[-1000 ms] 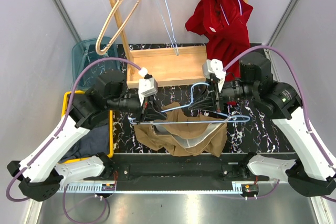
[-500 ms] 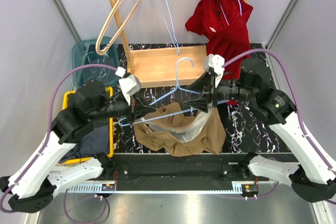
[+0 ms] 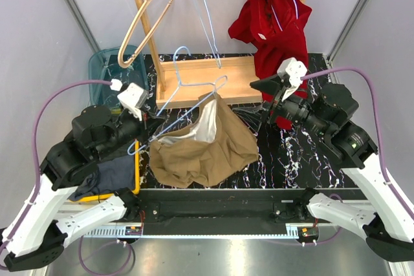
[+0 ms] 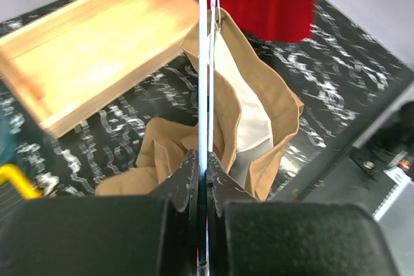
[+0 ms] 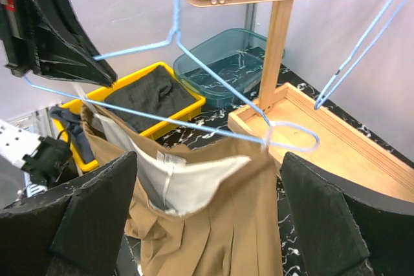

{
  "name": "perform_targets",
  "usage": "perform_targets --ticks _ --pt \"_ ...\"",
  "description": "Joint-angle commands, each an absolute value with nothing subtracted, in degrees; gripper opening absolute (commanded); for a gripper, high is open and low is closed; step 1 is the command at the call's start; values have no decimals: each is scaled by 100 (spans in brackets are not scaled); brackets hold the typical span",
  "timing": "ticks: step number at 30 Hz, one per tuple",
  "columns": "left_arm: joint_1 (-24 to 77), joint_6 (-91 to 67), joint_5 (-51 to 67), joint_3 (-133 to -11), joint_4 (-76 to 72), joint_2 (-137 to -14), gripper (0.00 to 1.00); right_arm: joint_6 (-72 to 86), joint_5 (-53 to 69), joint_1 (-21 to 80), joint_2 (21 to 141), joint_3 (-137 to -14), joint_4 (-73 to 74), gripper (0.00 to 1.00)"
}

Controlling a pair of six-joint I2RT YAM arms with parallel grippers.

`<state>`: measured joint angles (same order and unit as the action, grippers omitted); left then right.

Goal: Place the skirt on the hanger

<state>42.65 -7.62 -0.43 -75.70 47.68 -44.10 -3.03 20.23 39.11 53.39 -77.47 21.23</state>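
left gripper (image 4: 200, 167) clamped shut on the thin blue hanger (image 4: 202, 63). skirt (image 3: 194, 147) dangles from the wire just beyond its fingertips. right gripper (image 3: 262, 103) spread wide, empty, beside the skirt. cloth looks soft, light, probably slippery; best taken at the waistband.

You see the skirt (image 3: 194, 150) draped from the hanger (image 4: 202, 63) at table centre, before the wooden rack base (image 3: 200, 72), left gripper (image 4: 202, 171) at the hanger's left end, right gripper (image 3: 264, 103) apart on the right, two bins (image 3: 103, 68) far left.
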Motion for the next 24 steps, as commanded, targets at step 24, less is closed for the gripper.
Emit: perform_targets --ticks 24 --pt "2673 -395 -1882 -12093 3208 -8085 0 791 220 3946 4834 -6697 2145 98"
